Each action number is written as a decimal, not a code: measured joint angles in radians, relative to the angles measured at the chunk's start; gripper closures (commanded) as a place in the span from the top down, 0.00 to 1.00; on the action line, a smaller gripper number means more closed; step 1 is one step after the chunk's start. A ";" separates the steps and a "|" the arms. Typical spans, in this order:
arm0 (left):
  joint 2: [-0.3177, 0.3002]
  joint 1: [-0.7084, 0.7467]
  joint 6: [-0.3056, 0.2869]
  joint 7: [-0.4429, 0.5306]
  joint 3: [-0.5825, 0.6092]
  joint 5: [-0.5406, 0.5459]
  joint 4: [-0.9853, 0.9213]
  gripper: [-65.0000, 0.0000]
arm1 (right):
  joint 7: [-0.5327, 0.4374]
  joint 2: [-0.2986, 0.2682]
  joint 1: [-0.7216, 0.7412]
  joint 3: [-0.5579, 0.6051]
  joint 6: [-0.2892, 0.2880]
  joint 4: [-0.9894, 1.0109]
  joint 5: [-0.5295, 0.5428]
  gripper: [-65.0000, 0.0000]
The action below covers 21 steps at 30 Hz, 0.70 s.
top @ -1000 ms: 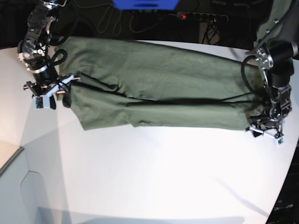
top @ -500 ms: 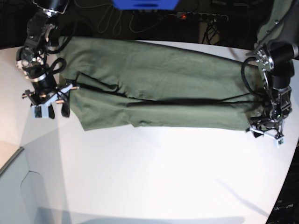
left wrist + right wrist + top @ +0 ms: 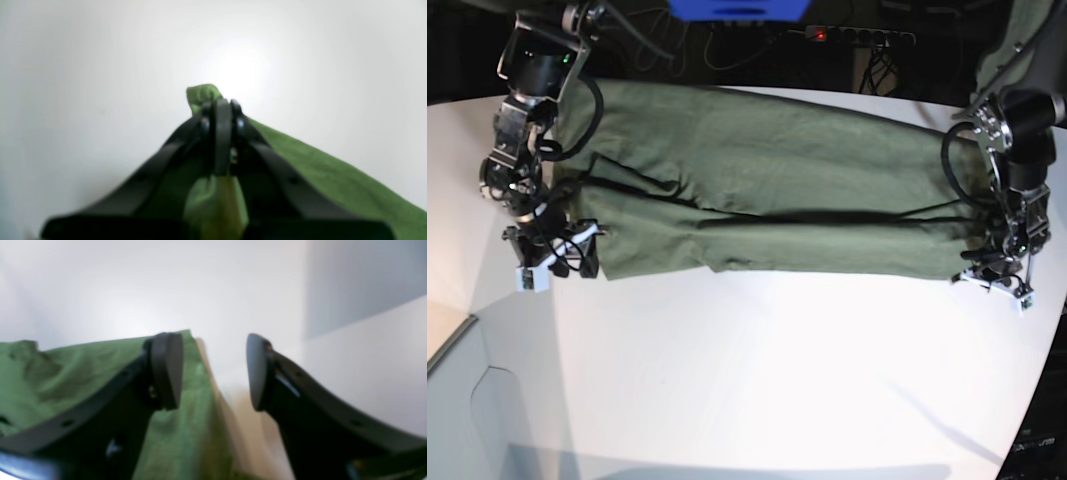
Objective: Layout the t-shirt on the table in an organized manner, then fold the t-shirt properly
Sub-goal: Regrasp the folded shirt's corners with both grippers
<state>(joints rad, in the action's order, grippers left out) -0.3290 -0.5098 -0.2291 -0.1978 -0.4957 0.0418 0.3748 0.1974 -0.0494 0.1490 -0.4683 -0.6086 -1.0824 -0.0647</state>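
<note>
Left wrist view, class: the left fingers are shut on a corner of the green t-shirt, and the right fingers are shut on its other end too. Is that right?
Not quite. The left gripper is shut on the t-shirt, but the right wrist view shows the right gripper open, its fingers apart over the shirt's edge and the table, gripping nothing.

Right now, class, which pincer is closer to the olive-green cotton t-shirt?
Left. The left pincer is shut on a corner of the olive-green cotton t-shirt; the right pincer stands open at the opposite corner, one finger over its edge.
</note>
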 measured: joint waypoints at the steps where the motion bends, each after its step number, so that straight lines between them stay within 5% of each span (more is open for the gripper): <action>1: 0.000 0.000 0.000 0.001 0.000 0.000 0.000 0.00 | 0.001 -0.010 0.012 0.000 0.000 0.035 0.001 0.53; 9: 0.000 0.000 0.000 -0.003 0.000 0.000 0.000 0.00 | -0.001 -0.047 0.030 0.152 0.000 0.119 0.000 0.60; 21: 0.002 0.000 0.000 0.000 0.000 -0.001 0.000 0.00 | -0.042 -0.061 0.069 0.162 0.003 0.219 0.021 0.54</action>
<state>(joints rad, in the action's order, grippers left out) -0.3271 -0.5098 -0.2291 -0.1974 -0.4957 0.0410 0.3748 0.1558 -0.1108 0.2180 -0.3061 -0.6060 -0.8639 -0.0437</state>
